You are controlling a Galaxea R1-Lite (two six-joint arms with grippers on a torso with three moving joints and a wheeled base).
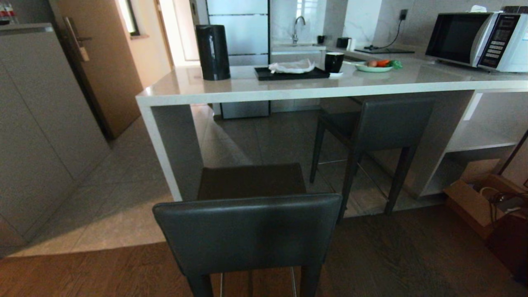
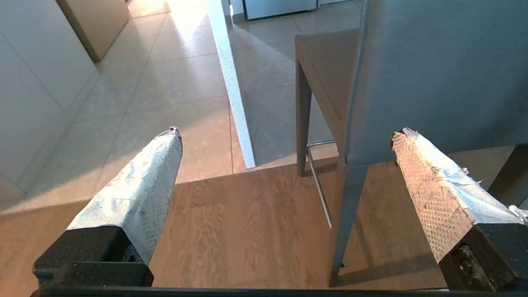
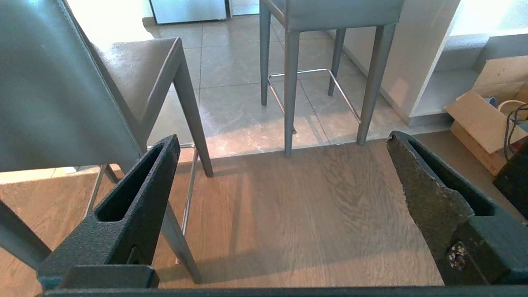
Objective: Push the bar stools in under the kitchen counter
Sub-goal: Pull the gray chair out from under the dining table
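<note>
Nearest the camera stands one dark grey leather-like bar stool (image 1: 247, 231), its backrest toward the robot and its seat clear of the long edge of the pale speckled stone kitchen counter (image 1: 330, 88), near the slab end leg; judging by that, it needs pushing. Its twin, the second grey stool (image 1: 375, 128), already sits tucked under the counter's edge further right. Neither arm shows from the head. The left gripper (image 2: 284, 136) and right gripper (image 3: 280, 142) hang low beside the near stool, jaws spread wide, holding nothing. A cardboard box (image 1: 478, 200) lies on the floor by the open shelf unit (image 1: 482, 142), off the path.
</note>
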